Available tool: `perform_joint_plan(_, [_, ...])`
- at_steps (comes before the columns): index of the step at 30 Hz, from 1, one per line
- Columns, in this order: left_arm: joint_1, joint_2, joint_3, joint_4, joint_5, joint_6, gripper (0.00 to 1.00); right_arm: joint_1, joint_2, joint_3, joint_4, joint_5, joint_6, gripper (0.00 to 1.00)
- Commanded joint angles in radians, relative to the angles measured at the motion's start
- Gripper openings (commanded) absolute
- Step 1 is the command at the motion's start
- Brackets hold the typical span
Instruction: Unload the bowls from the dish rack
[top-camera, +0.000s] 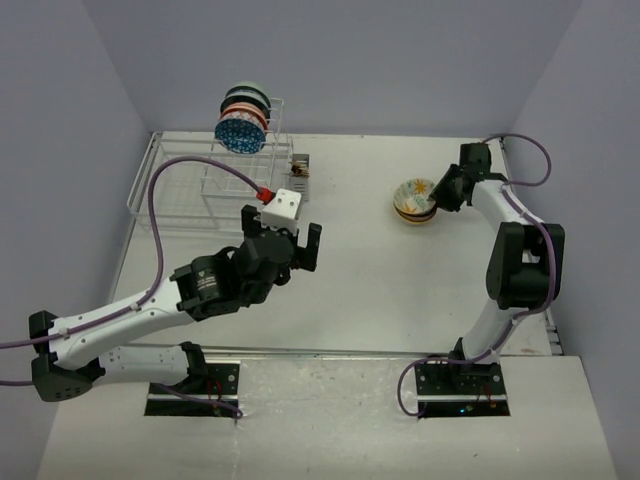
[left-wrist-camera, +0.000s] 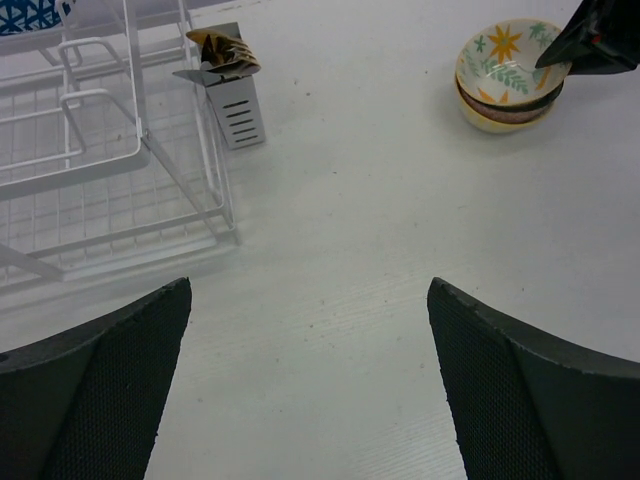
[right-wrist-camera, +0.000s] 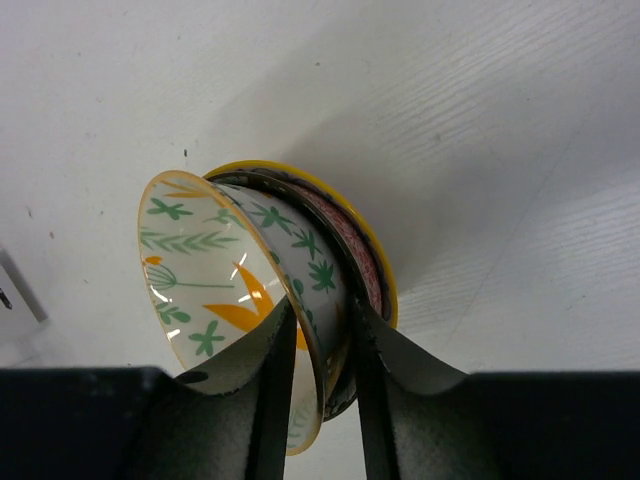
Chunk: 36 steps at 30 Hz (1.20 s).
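The white wire dish rack (top-camera: 190, 185) stands at the far left. Several bowls stand on edge in its tall frame, a blue-patterned bowl (top-camera: 240, 131) in front. A stack of bowls (top-camera: 414, 200) sits on the table at the right, topped by a pale bowl with green leaves and an orange flower (right-wrist-camera: 210, 270). My right gripper (top-camera: 437, 192) is opening around that top bowl's rim, one finger inside and one outside (right-wrist-camera: 320, 310). A dark bowl and a yellow-rimmed bowl (right-wrist-camera: 385, 270) lie under it. My left gripper (top-camera: 282, 228) is open and empty above bare table (left-wrist-camera: 308, 290), right of the rack.
The grey cutlery cup (left-wrist-camera: 235, 110) hangs on the rack's right end (left-wrist-camera: 100, 170). The stack (left-wrist-camera: 505, 75) and the right gripper's tip (left-wrist-camera: 595, 40) show at the top right of the left wrist view. Walls close in at the back and both sides.
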Motion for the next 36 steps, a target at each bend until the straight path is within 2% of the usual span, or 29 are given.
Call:
perform_joint_plan(1, [0.012,-0.014,-0.008,0.007,0.0,-0.032,1.0,-0.003,-0.033,0.033,0.04,-0.019,0.005,0.31])
perform_joint_plan(5, [0.05,-0.011,0.004,-0.013,-0.003,-0.072,1.0,-0.004,-0.101,-0.015,0.035,0.001,0.009,0.33])
perform_joint_plan(7, [0.122,-0.001,0.036,-0.025,0.023,-0.087,1.0,-0.009,-0.133,-0.033,0.034,0.02,0.012,0.33])
perform_joint_plan(9, [0.142,0.002,0.05,-0.025,0.034,-0.089,1.0,-0.013,-0.141,-0.038,0.026,0.026,0.012,0.33])
perform_joint_plan(13, [0.156,0.01,0.093,-0.013,0.03,-0.076,1.0,-0.024,-0.134,-0.053,0.023,0.04,0.008,0.23])
perform_joint_plan(17, [0.171,0.033,0.135,0.004,0.008,-0.076,1.0,-0.026,-0.144,-0.073,0.027,0.009,0.008,0.18])
perform_joint_plan(21, [0.333,0.082,0.239,0.024,0.113,-0.104,1.0,-0.024,-0.223,-0.102,0.04,-0.032,0.011,0.17])
perform_joint_plan(22, [0.37,0.094,0.265,0.032,0.185,-0.116,1.0,-0.024,-0.248,-0.107,0.035,-0.04,0.006,0.17])
perform_joint_plan(23, [0.444,0.111,0.308,0.041,0.223,-0.147,1.0,-0.024,-0.277,-0.116,0.035,-0.048,0.005,0.17])
perform_joint_plan(26, [0.566,0.127,0.355,0.074,0.339,-0.257,1.0,-0.024,-0.444,-0.174,0.052,-0.114,-0.006,0.18])
perform_joint_plan(28, [0.658,0.122,0.343,0.128,0.423,-0.376,1.0,-0.023,-0.565,-0.203,0.044,-0.172,-0.017,0.21])
perform_joint_plan(32, [0.729,0.114,0.294,0.254,0.443,-0.544,1.0,-0.023,-0.702,-0.242,0.043,-0.314,-0.031,0.28])
perform_joint_plan(36, [0.826,0.168,0.282,0.275,0.511,-0.719,1.0,-0.024,-0.809,-0.308,0.092,-0.442,-0.008,0.31])
